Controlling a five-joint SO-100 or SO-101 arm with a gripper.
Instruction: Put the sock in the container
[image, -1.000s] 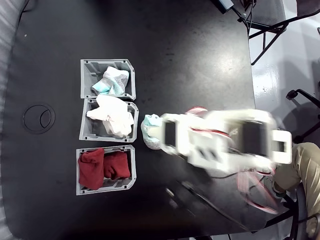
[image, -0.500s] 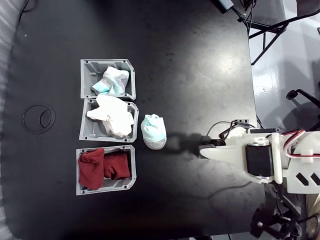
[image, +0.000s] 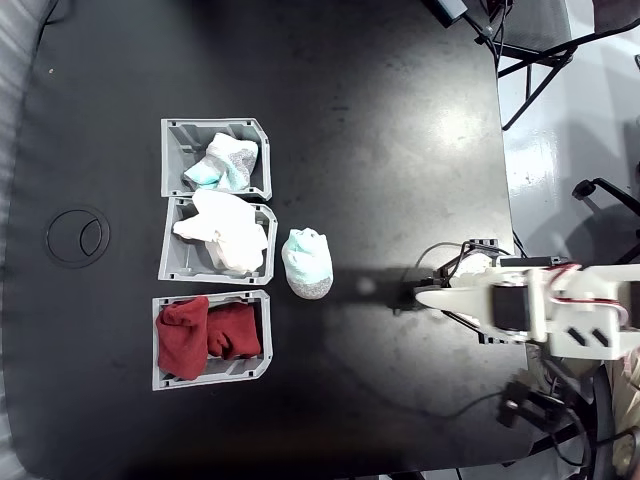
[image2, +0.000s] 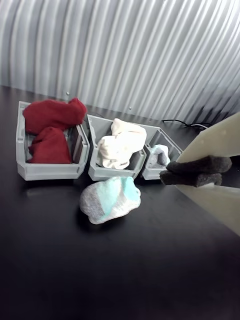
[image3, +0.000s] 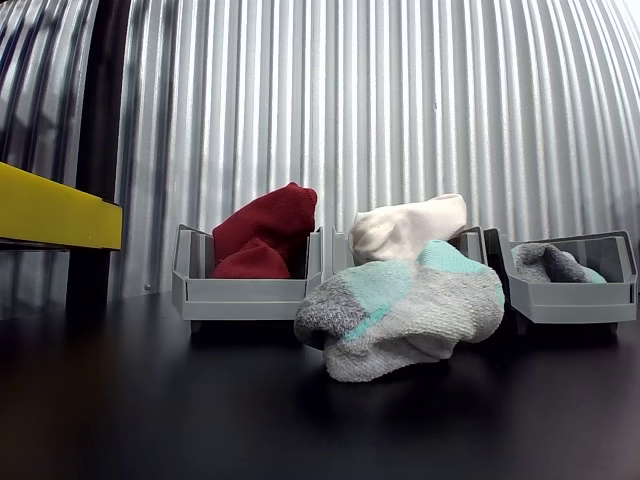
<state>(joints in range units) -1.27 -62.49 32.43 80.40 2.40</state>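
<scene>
Fingers (image: 425, 297) are seen pressed together and holding nothing in the fixed view, well apart from the sock (image: 224, 162), which lies on the table just right of the middle container. Seen from the wrist view, the gripper (image2: 167, 175) appears closed, its dark pads meeting. From the other view, a mint and grey sock (image3: 400, 310) is shown on the table (image3: 150, 420) before the bins
</scene>
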